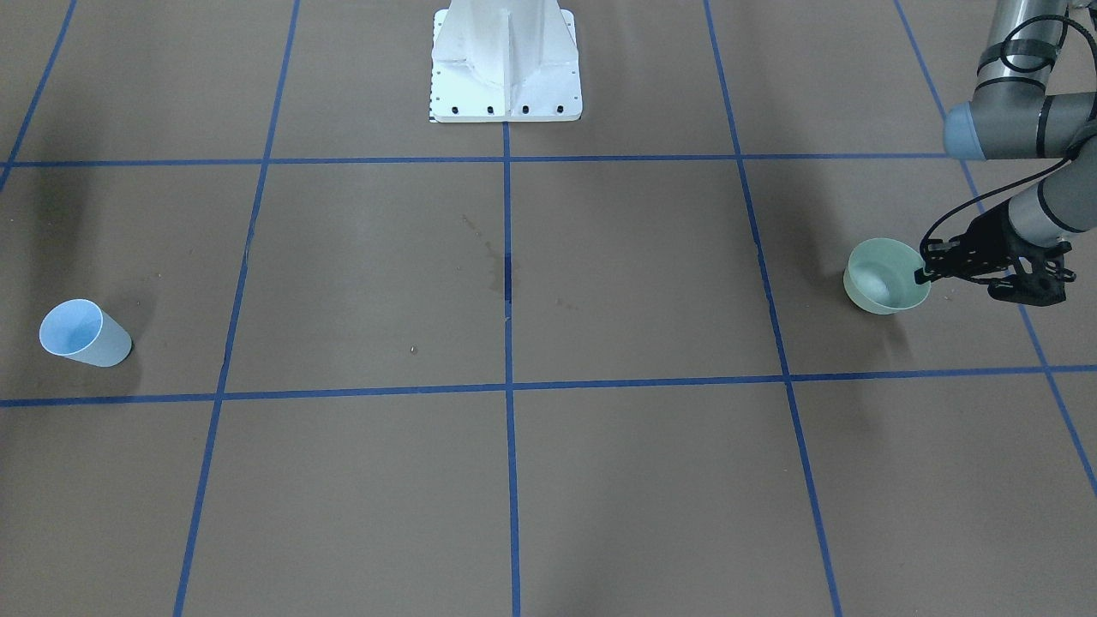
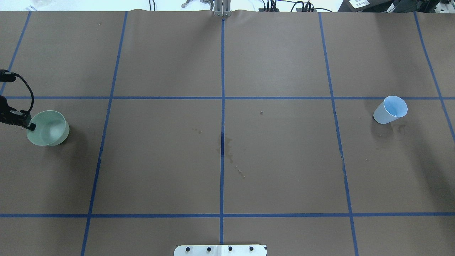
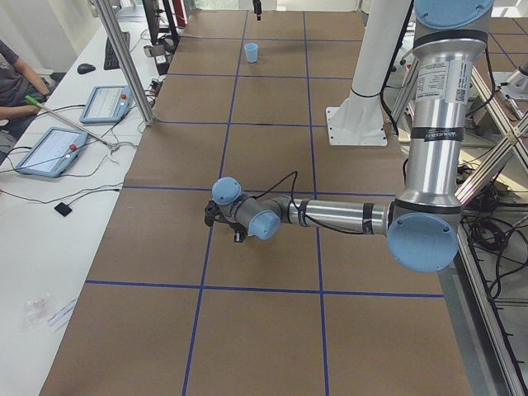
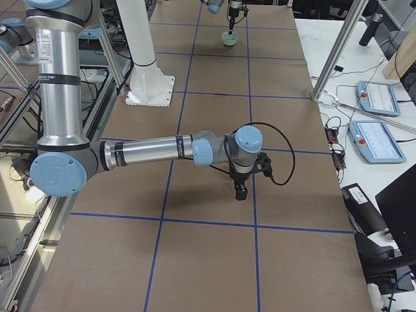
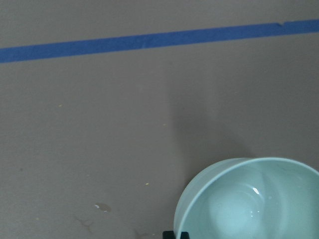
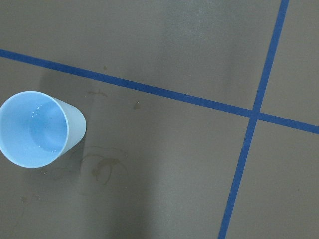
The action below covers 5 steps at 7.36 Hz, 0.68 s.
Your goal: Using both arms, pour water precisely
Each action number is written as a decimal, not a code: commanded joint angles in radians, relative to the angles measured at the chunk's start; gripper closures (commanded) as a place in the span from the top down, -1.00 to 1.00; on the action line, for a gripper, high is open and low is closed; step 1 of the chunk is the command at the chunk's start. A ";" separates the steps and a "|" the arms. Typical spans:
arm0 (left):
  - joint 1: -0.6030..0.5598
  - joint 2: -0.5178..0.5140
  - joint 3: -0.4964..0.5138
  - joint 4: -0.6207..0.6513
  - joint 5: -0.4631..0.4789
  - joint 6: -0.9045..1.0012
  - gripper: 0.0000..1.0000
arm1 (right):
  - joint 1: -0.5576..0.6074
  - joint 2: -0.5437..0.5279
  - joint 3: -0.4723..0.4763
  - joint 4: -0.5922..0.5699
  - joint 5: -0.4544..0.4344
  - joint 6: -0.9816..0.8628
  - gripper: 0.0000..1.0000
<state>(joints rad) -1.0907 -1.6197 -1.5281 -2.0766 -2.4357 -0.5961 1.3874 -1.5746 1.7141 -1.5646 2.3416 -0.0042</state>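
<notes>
A pale green bowl [image 1: 887,276] stands upright at the table's left end. My left gripper [image 1: 922,275] pinches its rim, one finger inside and one outside, shut on the bowl [image 2: 48,128]. In the left wrist view the bowl [image 5: 249,204] fills the lower right, with small glints on its bottom. A light blue cup [image 2: 390,110] stands alone at the right end. The right wrist view looks down on the cup [image 6: 35,129], which holds a little clear water [image 6: 47,130]. My right gripper [image 4: 240,190] points down over the table near it, and I cannot tell whether it is open or shut.
The white pedestal [image 1: 506,64] stands at the robot's edge, mid-table. Blue tape lines grid the brown cover, with dried stains [image 2: 227,151] in the middle. A person [image 3: 15,78] sits at a side desk with tablets [image 3: 51,151]. Metal posts [image 4: 338,45] rise along that edge.
</notes>
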 commanded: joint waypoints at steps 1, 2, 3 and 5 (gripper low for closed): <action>0.003 -0.081 -0.078 0.004 -0.037 -0.194 -1.00 | -0.001 0.001 -0.001 0.000 -0.001 0.000 1.00; 0.068 -0.122 -0.122 0.004 -0.048 -0.309 -1.00 | -0.001 0.001 -0.001 0.001 -0.001 -0.002 1.00; 0.156 -0.216 -0.139 0.004 -0.028 -0.465 -1.00 | -0.001 -0.001 -0.001 0.000 -0.001 -0.005 1.00; 0.369 -0.418 -0.132 0.064 0.131 -0.728 -1.00 | -0.001 -0.008 -0.002 0.000 0.002 0.003 1.00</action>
<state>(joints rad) -0.8493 -1.9186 -1.6614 -2.0558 -2.3978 -1.1735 1.3867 -1.5784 1.7130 -1.5645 2.3422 -0.0071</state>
